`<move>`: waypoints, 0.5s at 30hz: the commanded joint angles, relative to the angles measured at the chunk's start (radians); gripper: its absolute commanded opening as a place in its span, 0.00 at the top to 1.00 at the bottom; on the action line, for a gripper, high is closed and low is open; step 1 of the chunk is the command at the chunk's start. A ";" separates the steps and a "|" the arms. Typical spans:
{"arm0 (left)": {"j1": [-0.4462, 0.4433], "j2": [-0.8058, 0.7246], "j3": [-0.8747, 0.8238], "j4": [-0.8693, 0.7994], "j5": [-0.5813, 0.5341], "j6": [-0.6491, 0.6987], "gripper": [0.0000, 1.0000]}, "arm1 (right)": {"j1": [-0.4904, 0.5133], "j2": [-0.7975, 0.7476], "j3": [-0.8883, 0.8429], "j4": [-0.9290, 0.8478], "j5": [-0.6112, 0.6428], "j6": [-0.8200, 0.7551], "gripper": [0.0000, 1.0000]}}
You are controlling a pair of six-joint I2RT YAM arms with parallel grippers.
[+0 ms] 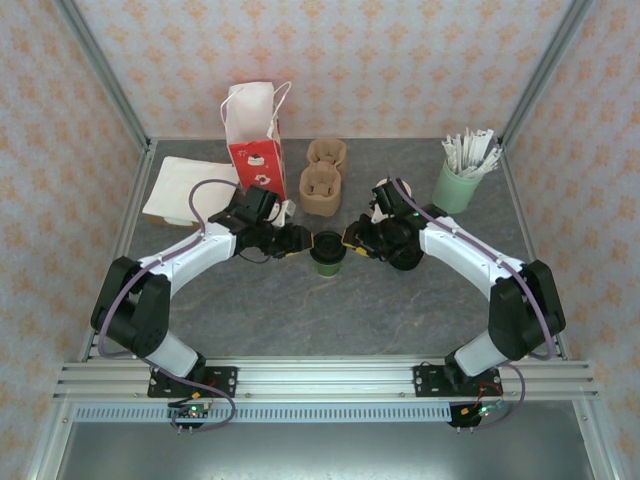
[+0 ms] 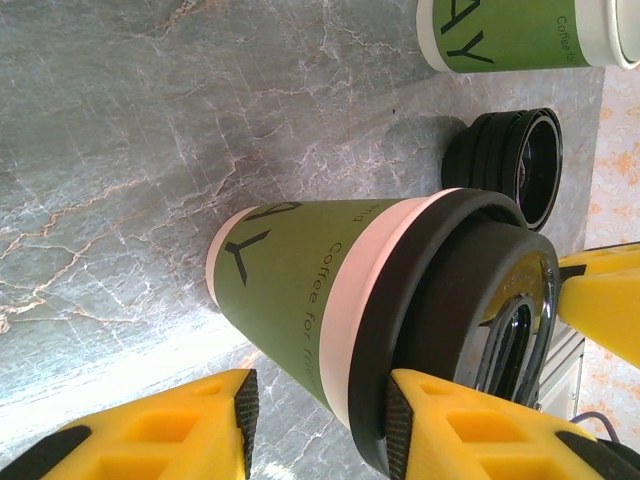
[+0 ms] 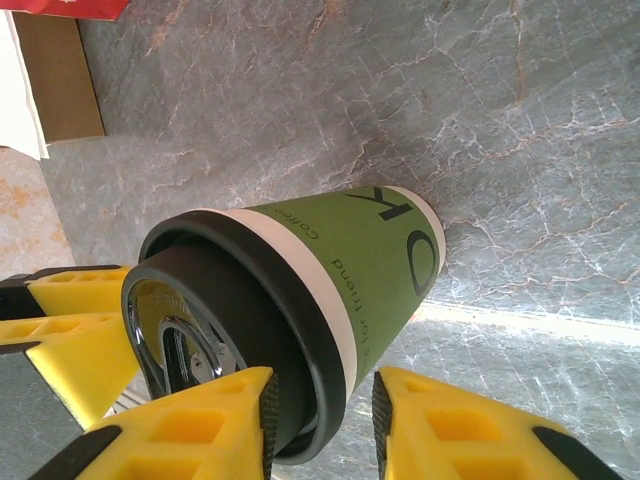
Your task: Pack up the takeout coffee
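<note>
Part open, the left fingers and the right fingers straddle the black lid of the green cup from opposite sides, grip unclear; both arms angle inward.

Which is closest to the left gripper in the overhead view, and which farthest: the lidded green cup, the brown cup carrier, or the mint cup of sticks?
1. Lidded green cup, right beside the left gripper.
2. Brown cup carrier, just behind, toward the back.
3. Mint cup of sticks, far off at the right rear.
</note>
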 commanded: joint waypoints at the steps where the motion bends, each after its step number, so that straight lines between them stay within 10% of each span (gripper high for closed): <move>1: -0.009 0.016 0.019 -0.022 -0.030 0.028 0.60 | 0.008 0.010 -0.016 0.022 -0.010 0.008 0.68; 15: -0.019 0.025 0.022 -0.033 -0.046 0.035 0.60 | 0.012 0.047 -0.027 -0.022 0.017 0.011 0.71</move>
